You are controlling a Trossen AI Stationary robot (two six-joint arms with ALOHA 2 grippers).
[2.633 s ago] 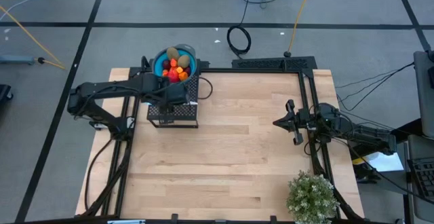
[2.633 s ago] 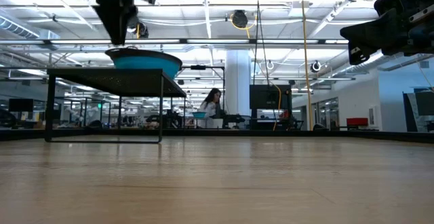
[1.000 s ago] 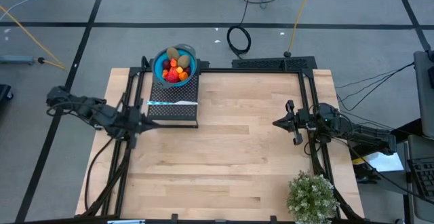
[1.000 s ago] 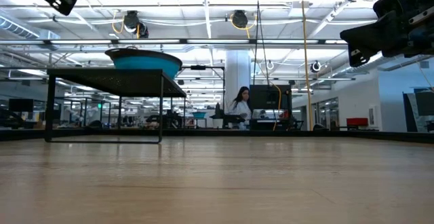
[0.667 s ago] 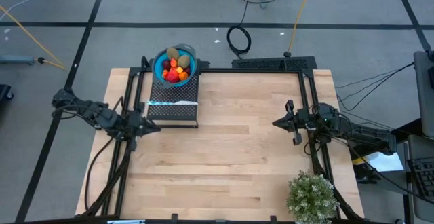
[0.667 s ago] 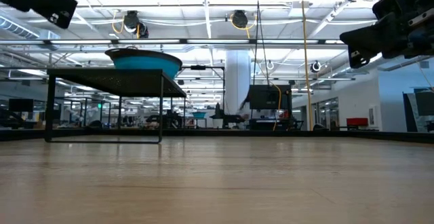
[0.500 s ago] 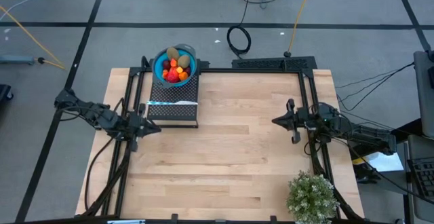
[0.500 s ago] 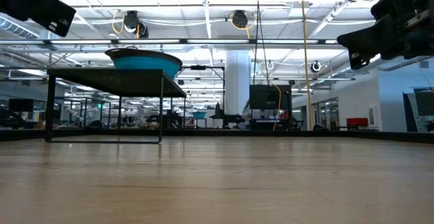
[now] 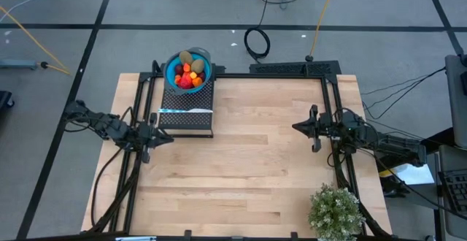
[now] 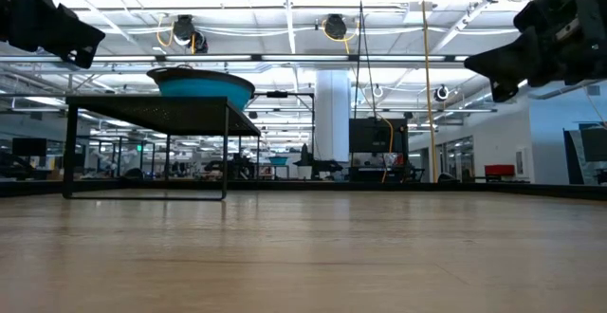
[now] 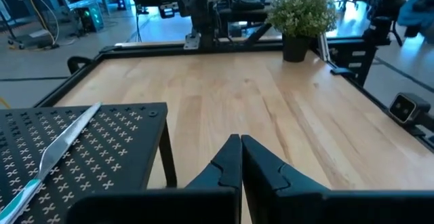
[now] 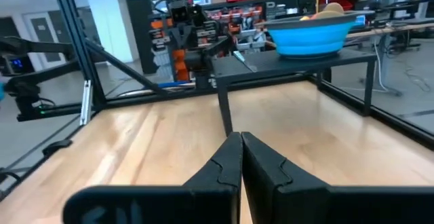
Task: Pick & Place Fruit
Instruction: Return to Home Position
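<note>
Light wooden table [image 9: 248, 161]. Black perforated shelf [image 9: 191, 124] stands at its upper-left corner in high view. On shelf: blue bowl [image 9: 168, 69] holding fruit [image 9: 187, 74]; silver-blue knife [image 9: 182, 111] lying flat near it. Potted plant [image 9: 336, 210] at opposite corner.

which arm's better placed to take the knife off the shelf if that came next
Left. The left gripper, jaws shut, hangs right beside the black shelf where the knife lies. The right gripper, also shut, is across the table near the opposite edge, much farther from it.
</note>
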